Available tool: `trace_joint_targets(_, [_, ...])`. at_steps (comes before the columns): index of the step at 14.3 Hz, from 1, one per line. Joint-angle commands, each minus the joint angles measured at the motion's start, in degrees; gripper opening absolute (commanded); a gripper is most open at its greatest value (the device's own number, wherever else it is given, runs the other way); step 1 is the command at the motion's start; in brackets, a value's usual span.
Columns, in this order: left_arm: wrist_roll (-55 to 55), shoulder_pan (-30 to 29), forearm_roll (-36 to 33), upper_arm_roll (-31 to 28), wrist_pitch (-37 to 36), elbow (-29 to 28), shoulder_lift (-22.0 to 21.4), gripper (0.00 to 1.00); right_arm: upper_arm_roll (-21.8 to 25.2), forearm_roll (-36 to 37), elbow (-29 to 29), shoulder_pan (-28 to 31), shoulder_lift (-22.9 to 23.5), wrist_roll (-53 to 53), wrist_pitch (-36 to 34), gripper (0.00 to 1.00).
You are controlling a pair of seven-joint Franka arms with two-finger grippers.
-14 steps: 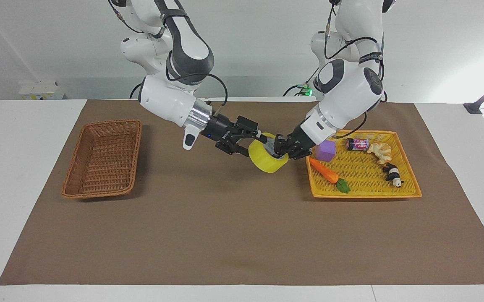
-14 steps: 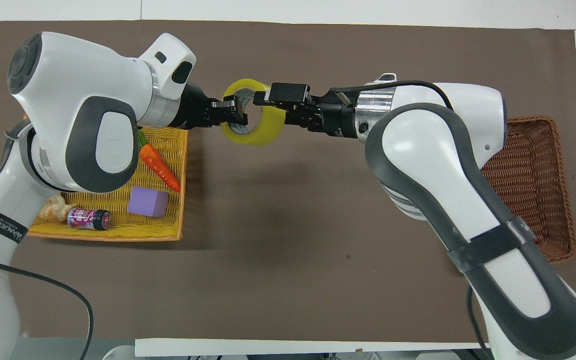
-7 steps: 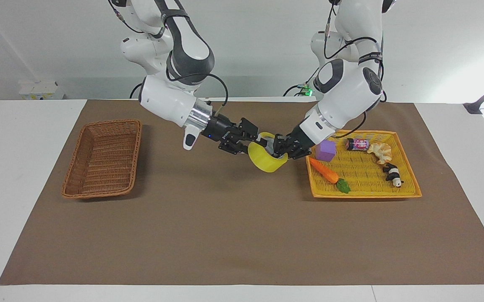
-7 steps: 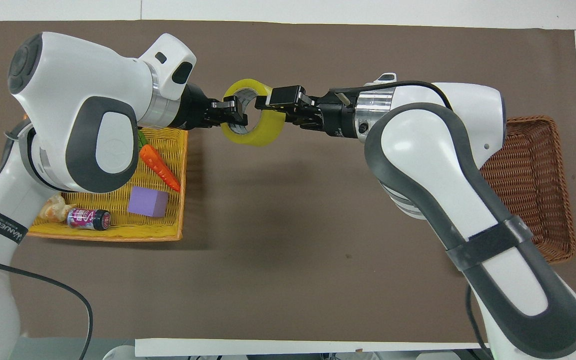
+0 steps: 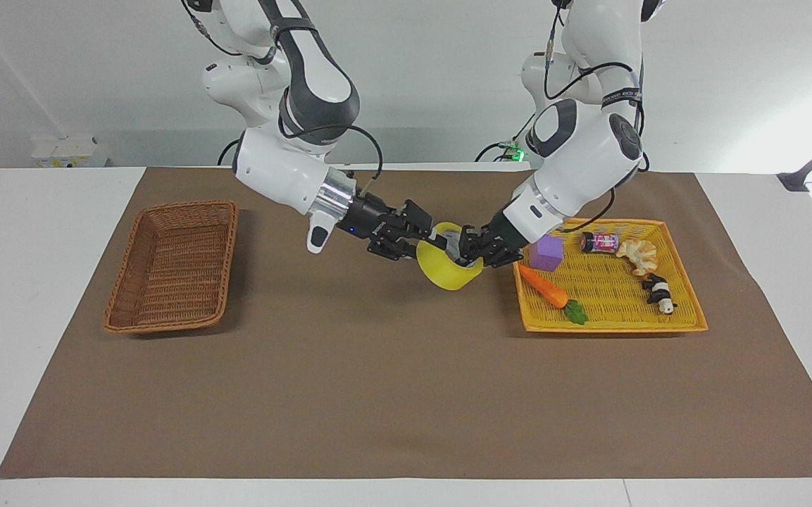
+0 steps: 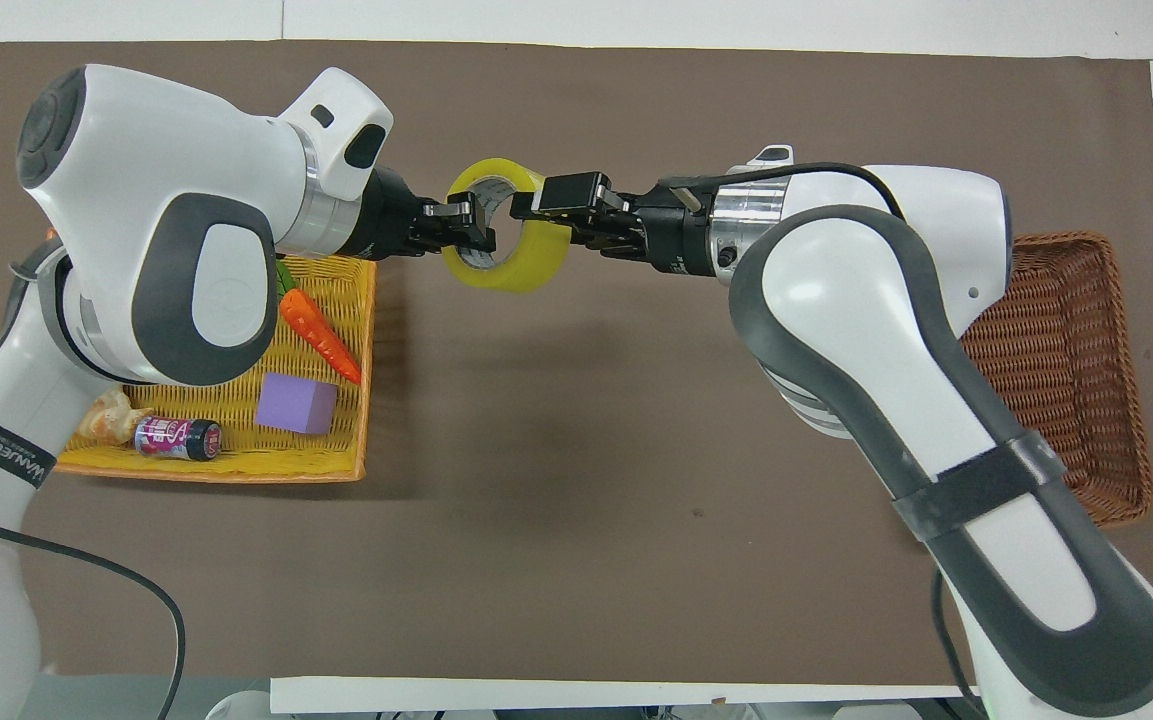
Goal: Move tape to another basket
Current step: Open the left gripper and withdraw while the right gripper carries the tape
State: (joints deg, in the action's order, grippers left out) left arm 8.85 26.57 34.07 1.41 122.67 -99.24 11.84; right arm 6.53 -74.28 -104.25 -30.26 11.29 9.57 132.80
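Note:
The yellow tape (image 5: 448, 273) hangs in the air over the brown mat between the two baskets, close to the yellow tray; it also shows in the overhead view (image 6: 528, 266). My left gripper (image 5: 472, 252) is shut on the roll's wall on the side toward the tray (image 6: 471, 226). My right gripper (image 5: 434, 239) grips the roll's other wall, one finger inside the core, and shows from above too (image 6: 528, 205). The brown wicker basket (image 5: 187, 205) sits empty at the right arm's end of the table (image 6: 1126, 400).
The yellow-orange tray (image 5: 610, 327) at the left arm's end holds a carrot (image 5: 543, 287), a purple block (image 5: 546, 252), a small can (image 5: 599, 242), a shell-like toy (image 5: 639, 255) and a panda figure (image 5: 659, 292).
My right gripper has moved in a little and closed on the tape's wall. The tape has stayed in the same place. The left gripper keeps its hold.

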Motion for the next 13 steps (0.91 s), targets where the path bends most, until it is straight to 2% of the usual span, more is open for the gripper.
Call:
trace_joint_targets(1, [0.64, 0.58, 0.48, -0.27, -0.33, 0.02, -0.32, 0.35, -0.11, -0.08, 0.80, 0.64, 0.05, 0.36, -1.75, 0.00])
trace_joint_targets(2, [0.99, 0.67, 0.48, -0.18, -0.15, 0.19, -0.23, 0.85, -0.11, -0.08, 0.80, 0.55, -0.04, 0.36, -1.75, 0.00])
trace_joint_targets(3, [1.95, 1.02, 0.39, -0.18, -0.41, 0.89, -0.32, 0.99, -0.11, -0.08, 0.63, 0.64, -0.12, 0.36, -1.75, 0.00])
trace_joint_targets(5, [3.36, 0.94, -1.27, -0.27, -1.72, 1.33, -1.19, 1.00, 0.15, 0.01, 0.01, 0.99, -0.74, 0.53, -3.85, 0.00])
trace_joint_targets(7, [3.28, -0.03, -3.03, -0.79, -7.16, 2.03, -3.91, 1.00, 0.15, 1.23, -1.21, 4.48, -2.40, 1.85, -8.15, 0.00])
trace_joint_targets(9, [3.19, -3.26, -4.96, -0.80, -11.38, 3.00, -6.46, 1.00, 0.24, 4.56, -2.97, 10.88, -4.16, 5.00, -16.39, 0.00])
trace_joint_targets(11, [3.11, -5.47, -11.09, -0.88, -14.72, 3.27, -8.75, 1.00, 0.24, 9.30, -3.33, 19.92, -4.69, 10.61, -27.89, 0.00])
trace_joint_targets(13, [2.75, -10.99, -17.17, -1.06, -20.25, 3.27, -9.46, 1.00, 0.24, 14.40, -3.68, 28.54, -5.39, 15.01, -37.13, 0.00])
